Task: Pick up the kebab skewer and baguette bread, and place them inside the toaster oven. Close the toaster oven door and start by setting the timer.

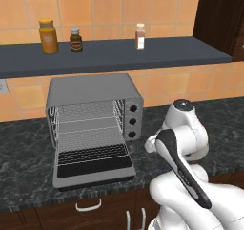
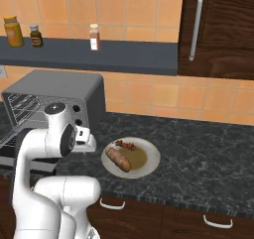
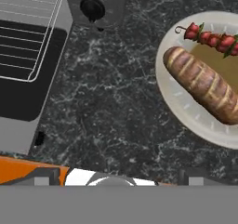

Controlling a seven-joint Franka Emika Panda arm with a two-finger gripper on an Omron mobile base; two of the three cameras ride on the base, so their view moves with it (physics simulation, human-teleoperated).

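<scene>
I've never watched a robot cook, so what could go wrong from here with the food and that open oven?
The kebab skewer is thin and lies close beside the baguette bread on the plate; the open gripper might nudge the loaf or miss the stick. The toaster oven door lies open flat over the counter, so the arm could bump it while carrying food to the toaster oven.

white arm [image 1: 183, 143] is folded up tight over its base, wrist bent down, two-finger pincer [image 2: 85, 140] spread wide, holding nothing
</scene>
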